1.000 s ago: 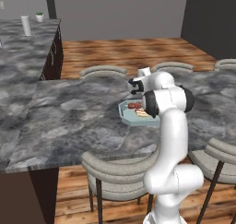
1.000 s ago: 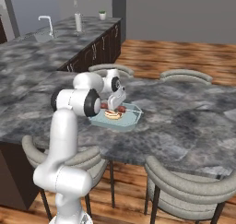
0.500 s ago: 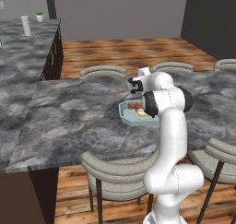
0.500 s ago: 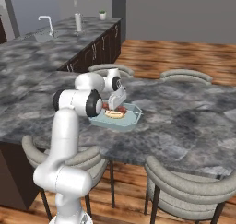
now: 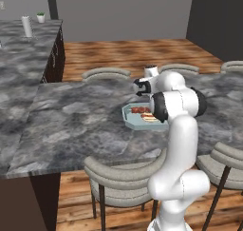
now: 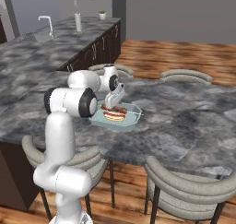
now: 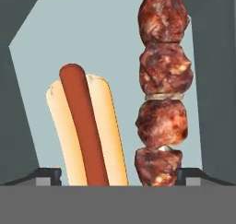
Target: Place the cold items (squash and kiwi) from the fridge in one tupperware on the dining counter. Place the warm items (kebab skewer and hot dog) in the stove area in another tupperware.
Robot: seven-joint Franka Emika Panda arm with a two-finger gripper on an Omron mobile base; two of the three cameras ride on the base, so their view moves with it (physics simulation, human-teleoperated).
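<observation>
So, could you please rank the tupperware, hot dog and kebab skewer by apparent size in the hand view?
1. tupperware, largest
2-3. kebab skewer and hot dog: the skewer looks longer, but both run out of frame, so I would not rank them.

A home kitchen – marble counters (image 5: 80,116), sink faucet (image 6: 46,21), dining stools (image 6: 184,191)

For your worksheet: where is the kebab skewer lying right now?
The kebab skewer lies inside the pale blue tupperware on the dining counter, side by side with the hot dog, directly below the open pincer.
</observation>
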